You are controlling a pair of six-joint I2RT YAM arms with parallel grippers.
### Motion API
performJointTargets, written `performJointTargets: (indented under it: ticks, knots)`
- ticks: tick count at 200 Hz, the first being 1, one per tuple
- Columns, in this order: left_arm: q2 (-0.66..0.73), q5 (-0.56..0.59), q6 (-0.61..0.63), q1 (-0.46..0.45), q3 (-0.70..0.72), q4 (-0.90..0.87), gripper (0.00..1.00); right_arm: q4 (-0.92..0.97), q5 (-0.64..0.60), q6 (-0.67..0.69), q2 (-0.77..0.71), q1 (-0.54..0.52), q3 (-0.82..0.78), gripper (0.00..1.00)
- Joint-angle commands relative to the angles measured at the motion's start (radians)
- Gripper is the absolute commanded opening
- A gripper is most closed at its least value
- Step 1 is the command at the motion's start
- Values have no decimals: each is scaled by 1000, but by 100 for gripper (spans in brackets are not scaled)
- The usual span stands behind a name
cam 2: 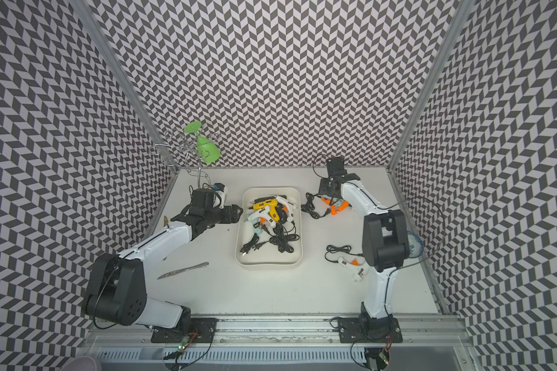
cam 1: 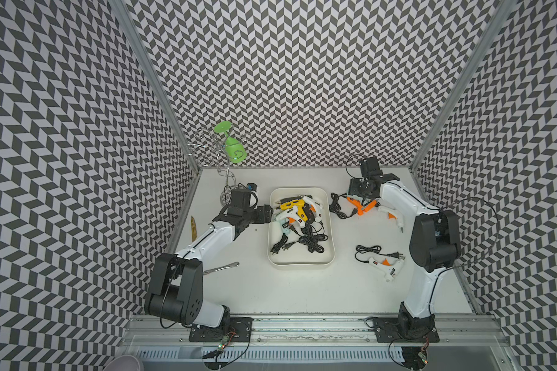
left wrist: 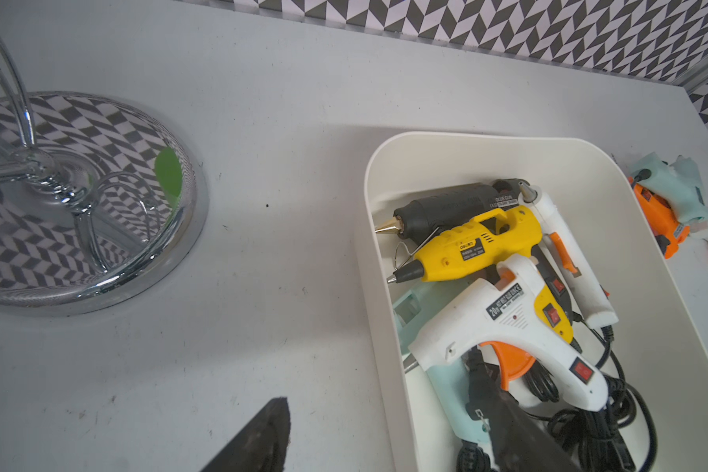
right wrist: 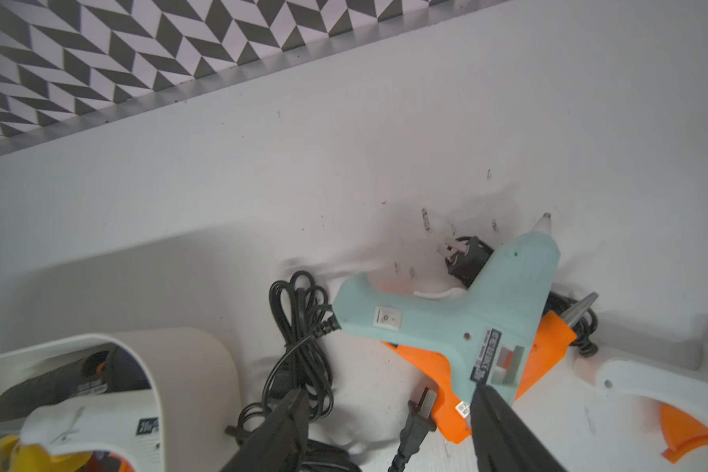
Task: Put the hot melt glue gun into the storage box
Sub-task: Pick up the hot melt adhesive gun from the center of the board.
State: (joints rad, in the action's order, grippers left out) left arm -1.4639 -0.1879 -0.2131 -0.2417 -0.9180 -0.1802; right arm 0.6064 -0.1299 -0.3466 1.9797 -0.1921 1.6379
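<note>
Cream-white storage box [cam 1: 303,259], yellow glue gun [left wrist: 479,245], green glass [cam 1: 234,149], black-and-white chevron walls [cam 1: 303,80].

Your white counter [cam 1: 238,289] carries the cream storage box [cam 1: 301,265] near its middle, with the chrome rack's round base [left wrist: 111,229] at ten o'clock from it and a silvery utensil [cam 1: 221,268] lying flat at eight. At two o'clock an orange glue gun [cam 1: 364,210] and the far white glue gun [cam 1: 394,218] lie close together beside a coiled black cord [cam 1: 338,207]. At four you'll find the near white glue gun [cam 1: 385,268] with its own cord [cam 1: 369,249], and at three a blue-patterned bowl [cam 2: 416,244] near the counter's edge.
</note>
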Motion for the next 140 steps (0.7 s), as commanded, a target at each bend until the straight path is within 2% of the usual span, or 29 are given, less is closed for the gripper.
performJointTargets:
  ticks: [1,48,77,140]
  knots:
    - [19,-2,16,-2,-31,16,81,44,-81,-21,45,32,31,66]
    - [38,-1,27,-19,-35,16,81,32,13,-144,56,102,25,67]
    - [35,-1,27,-25,-37,11,81,46,60,-168,128,135,82,68]
    - [49,9,34,-30,-27,-2,81,83,70,-173,256,142,180,67]
